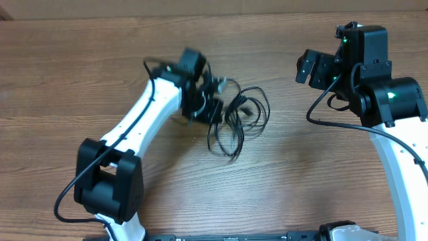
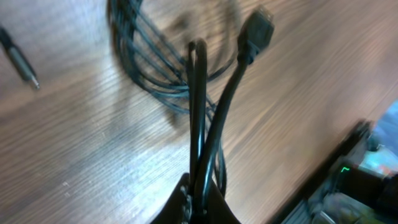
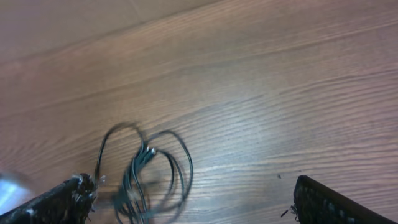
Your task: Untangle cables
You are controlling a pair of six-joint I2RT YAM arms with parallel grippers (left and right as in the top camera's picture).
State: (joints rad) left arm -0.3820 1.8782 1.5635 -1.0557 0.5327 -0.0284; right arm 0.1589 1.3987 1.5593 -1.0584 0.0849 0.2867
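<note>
1. Left end effector [image 2: 198, 202] is clenched on the cables [image 2: 200, 124]. In the left wrist view its dark fingers meet at the bottom edge with a few thin black cords pinched between them.
2. Just past the grip the cords run up together. One folds into a tight hairpin bend, and another curves right and ends in a chunky black plug [image 2: 258, 28].
3. Farther on, the rest of the cables lie as several overlapping loops on the wood-grain tabletop [image 2: 74, 155]. A slim, metal-tipped plug end [image 2: 22, 62] lies apart from them at the upper left of that view.
4. From overhead, the cables [image 1: 237, 117] sit near the middle of the tabletop. Their loose oval loops spread to the right of the left end effector [image 1: 208, 100], which touches the bunch. The pinch itself is blurred there, and only the wrist view shows it.
5. The right wrist view catches the same bunch from the far side, small and blurred at the lower left [image 3: 146, 174]. The plugs are too indistinct to pick out.
6. Farthest off, the right end effector [image 3: 191, 193] is released, its fingers standing wide apart at the two lower corners of its own view. Overhead it sits at the upper right [image 1: 311, 67], well apart from the cables.
</note>
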